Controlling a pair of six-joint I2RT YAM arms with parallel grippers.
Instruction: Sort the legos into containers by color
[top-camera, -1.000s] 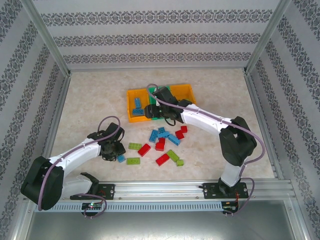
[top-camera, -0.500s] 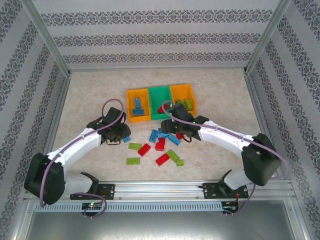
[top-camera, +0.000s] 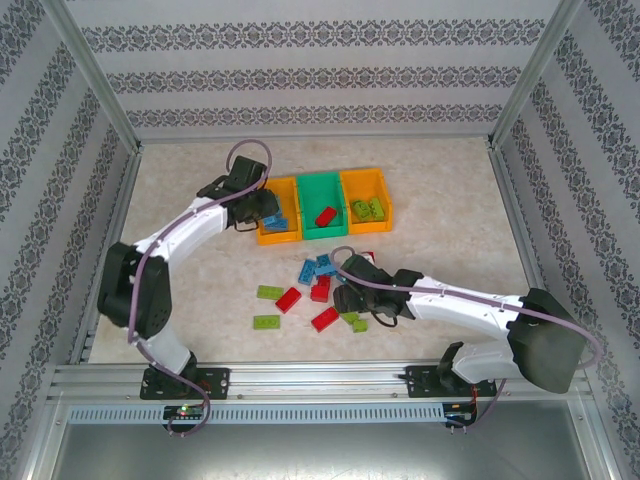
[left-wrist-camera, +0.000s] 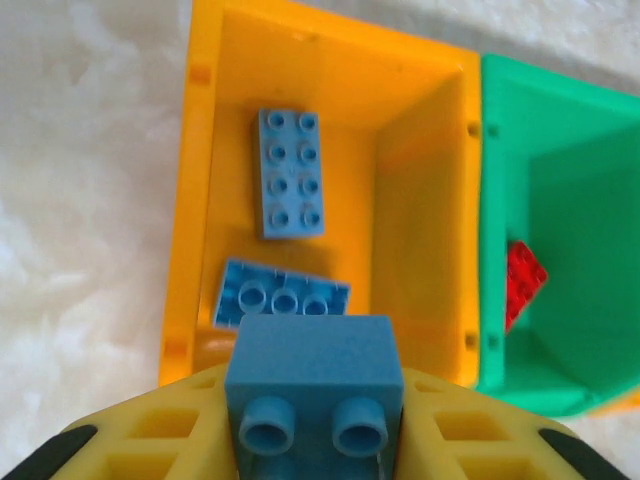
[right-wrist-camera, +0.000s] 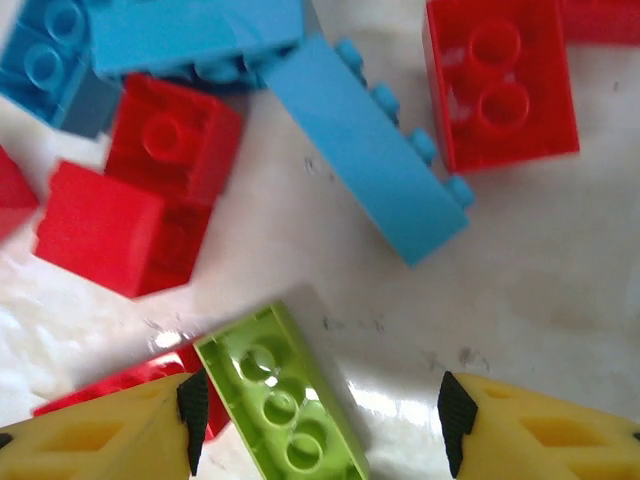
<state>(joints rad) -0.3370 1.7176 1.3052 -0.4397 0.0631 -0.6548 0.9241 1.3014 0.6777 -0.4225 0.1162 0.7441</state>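
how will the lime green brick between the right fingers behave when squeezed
Lime green brick looks like rigid moulded plastic, so probably won't flex. Its glossy sides may slip. It lies flat, studs down: unlikely to roll.

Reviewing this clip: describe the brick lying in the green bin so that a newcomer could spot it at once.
Find the row of three joined bins toward the back of the table and take the green bin in the middle. One red brick lies alone on its floor. The left orange bin holds blue bricks, and the right orange bin holds lime bricks.

No legible txt, labels or nos. anywhere.
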